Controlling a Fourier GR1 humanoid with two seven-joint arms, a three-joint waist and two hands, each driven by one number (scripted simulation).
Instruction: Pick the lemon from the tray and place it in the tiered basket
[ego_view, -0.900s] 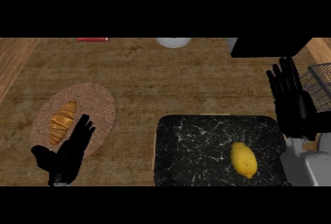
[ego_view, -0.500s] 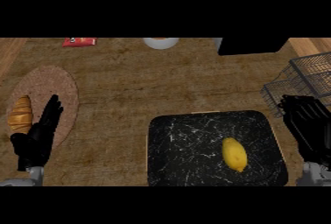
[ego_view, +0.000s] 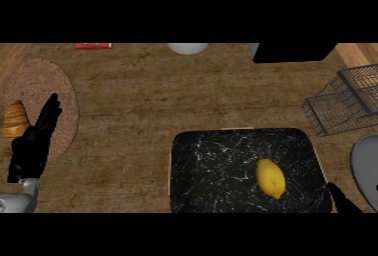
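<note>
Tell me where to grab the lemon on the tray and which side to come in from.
Grip the lemon across its fat middle, probably from above. It lies flat on the black marbled tray, long axis running roughly up and down the view, so the narrow width sits side to side. The right hand shows at the tray's lower right corner, so that side looks like the shortest approach.

The counter (ego_view: 184, 95) looks like rough, streaky brown wood with a matt finish. At 5 o'clock sits the tray (ego_view: 214, 175), black with white veining like polished marble, edged by a thin pale rim. The lemon (ego_view: 270, 178) on it has a smooth, waxy yellow skin. At 3 o'clock the tiered basket (ego_view: 347, 102) is thin dark wire mesh. At 9 o'clock a round mat (ego_view: 63, 107) looks coarse and woven, and the croissant (ego_view: 13, 119) on it is ridged, golden and matt.
</note>
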